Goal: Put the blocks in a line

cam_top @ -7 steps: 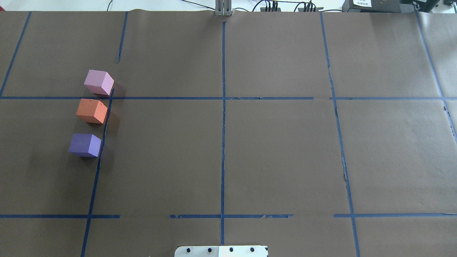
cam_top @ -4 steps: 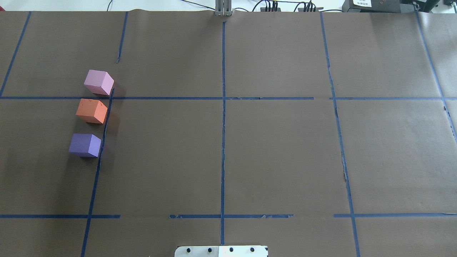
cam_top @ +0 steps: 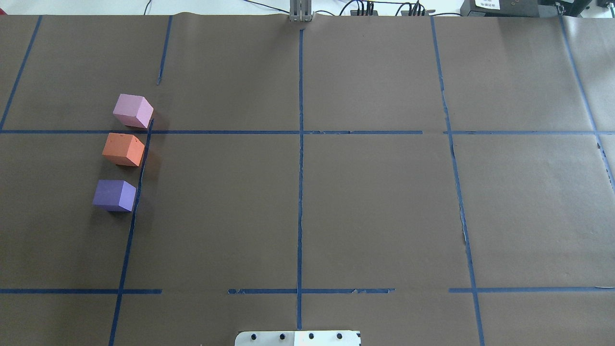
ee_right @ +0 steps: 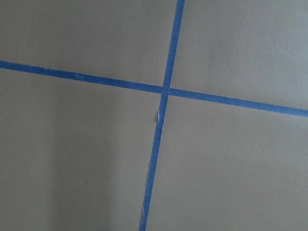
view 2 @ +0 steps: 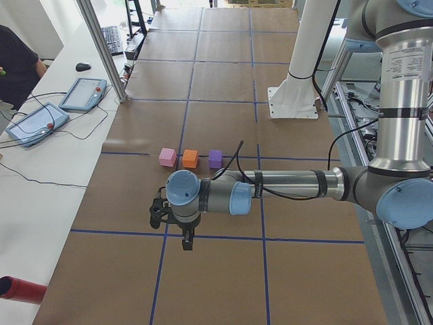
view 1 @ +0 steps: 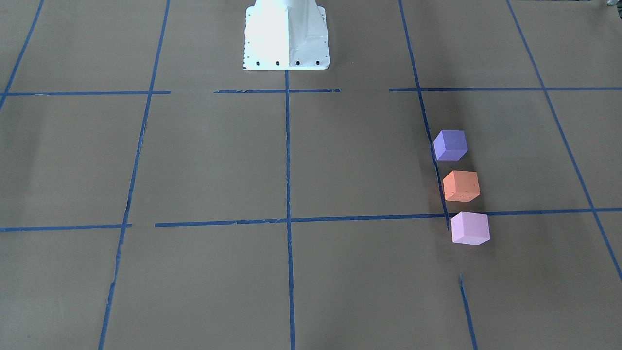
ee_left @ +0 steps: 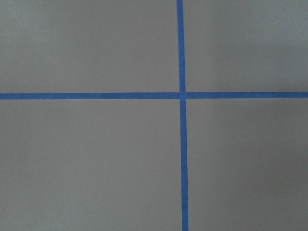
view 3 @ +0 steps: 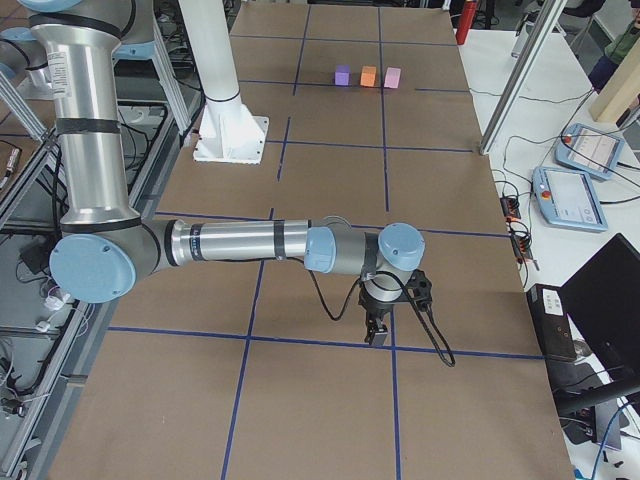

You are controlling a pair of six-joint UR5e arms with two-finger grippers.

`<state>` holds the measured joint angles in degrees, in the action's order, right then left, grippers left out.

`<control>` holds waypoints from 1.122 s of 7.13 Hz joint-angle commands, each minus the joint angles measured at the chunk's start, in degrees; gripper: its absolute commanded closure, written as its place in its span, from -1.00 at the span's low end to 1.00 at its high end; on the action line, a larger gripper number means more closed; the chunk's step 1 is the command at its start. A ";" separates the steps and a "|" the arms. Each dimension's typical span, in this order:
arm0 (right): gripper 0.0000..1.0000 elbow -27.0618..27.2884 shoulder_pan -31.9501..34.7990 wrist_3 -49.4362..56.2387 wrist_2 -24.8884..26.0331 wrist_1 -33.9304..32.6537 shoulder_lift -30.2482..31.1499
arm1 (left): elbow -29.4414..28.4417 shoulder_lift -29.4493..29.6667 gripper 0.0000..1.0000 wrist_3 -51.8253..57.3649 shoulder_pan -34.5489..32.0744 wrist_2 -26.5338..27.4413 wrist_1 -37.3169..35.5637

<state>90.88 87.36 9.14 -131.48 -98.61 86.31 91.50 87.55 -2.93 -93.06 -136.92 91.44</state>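
Row of pale lilac foam cube, orange foam cube & violet foam cube sits way nearer left fingers than right fingers, tbh can't tell if either's spread.

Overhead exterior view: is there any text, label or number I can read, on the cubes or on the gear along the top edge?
No text can be read.
White label on the black box at the top right: print too small to read.
Pale pink foam cube, orange foam cube, dark violet foam cube: no markings visible.
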 commanded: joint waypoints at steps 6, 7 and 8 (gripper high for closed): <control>-1.00 0.00 0.00 0.00 0.00 0.00 0.00 | 0.16 1.57 -1.00 0.38 -0.81 0.69 -1.88; -1.00 0.00 0.00 0.00 0.00 0.00 0.00 | 0.43 1.57 -1.00 1.25 -0.72 1.29 -1.97; -1.00 0.00 0.00 0.00 0.00 0.00 0.00 | 0.95 1.57 -1.00 2.13 -0.64 2.08 -2.06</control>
<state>90.88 87.36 9.14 -131.48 -98.61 86.31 91.95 89.10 -1.81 -93.79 -135.64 89.46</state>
